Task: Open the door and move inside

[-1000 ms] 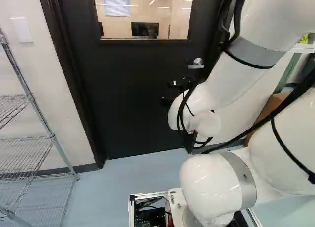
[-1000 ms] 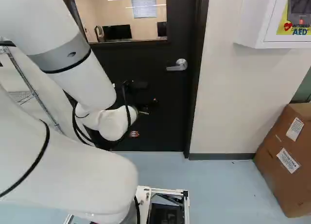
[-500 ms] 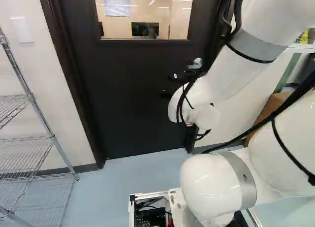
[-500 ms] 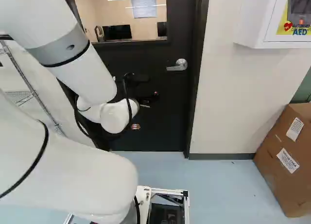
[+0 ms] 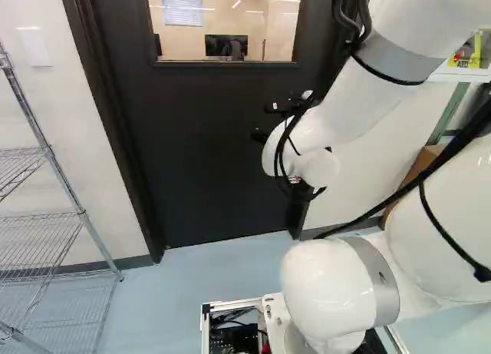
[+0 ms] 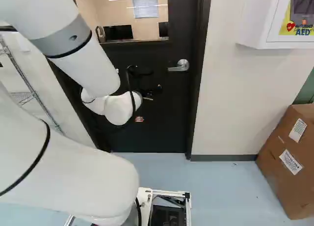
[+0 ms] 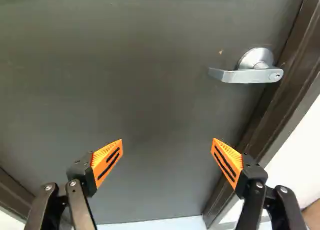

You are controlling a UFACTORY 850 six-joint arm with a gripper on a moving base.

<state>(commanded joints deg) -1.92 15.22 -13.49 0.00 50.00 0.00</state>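
The silver lever handle (image 6: 181, 65) is sitting on the closed black door (image 6: 171, 115). The hand (image 6: 150, 81) is hovering before the door, released, its orange pads (image 7: 229, 162) standing wide apart, while the handle is lying ahead of one finger. Beyond the door frame (image 6: 197, 88), a cardboard box (image 6: 282, 162) is resting on the floor (image 6: 221, 191).

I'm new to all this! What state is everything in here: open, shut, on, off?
Black door with a window: shut.
Silver metal lever handle: level, not gripped.
Black two-fingered claw with orange pads: open, nothing between its fingers.
Jointed white robot arm: bent, reaching toward the door.
Black flat monitor behind the window: screen dark.
Brown cardboard box: standing on the floor.
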